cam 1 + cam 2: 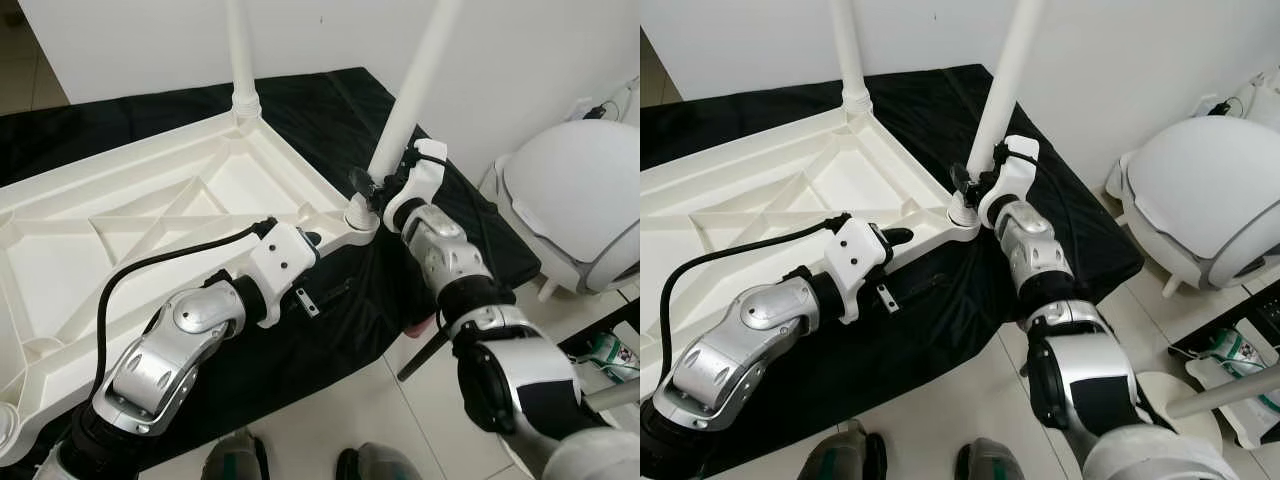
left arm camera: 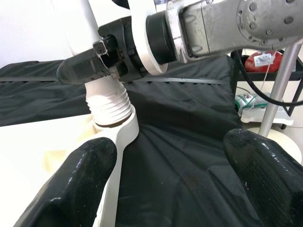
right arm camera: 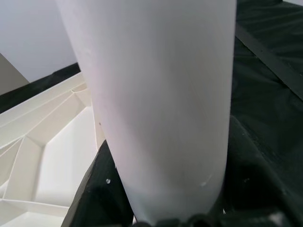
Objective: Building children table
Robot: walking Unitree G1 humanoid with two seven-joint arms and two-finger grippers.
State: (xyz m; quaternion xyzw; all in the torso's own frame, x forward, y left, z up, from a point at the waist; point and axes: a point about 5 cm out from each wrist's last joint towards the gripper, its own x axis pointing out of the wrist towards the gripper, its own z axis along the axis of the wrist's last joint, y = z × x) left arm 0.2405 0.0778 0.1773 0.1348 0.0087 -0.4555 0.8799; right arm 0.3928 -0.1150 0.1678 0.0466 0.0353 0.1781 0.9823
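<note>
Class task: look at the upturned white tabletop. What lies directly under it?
A black cloth lies under the tabletop, spreading past its edges over the work table. Whatever is beneath the tabletop's middle is covered and cannot be seen.

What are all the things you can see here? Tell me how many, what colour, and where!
Tabletop: one, white, upside down on the cloth.
Table legs: two, white, standing up from the tabletop's corners; far leg, near leg.
Cloth: one, black, spread on the work table under the tabletop.
Round chair: one, white, on the right by the wall.
Shoes: two, grey, at the bottom edge.
Right gripper: one, black jaws shut around the near leg's base.
Left gripper: one, black jaws open, at the tabletop's edge.
</note>
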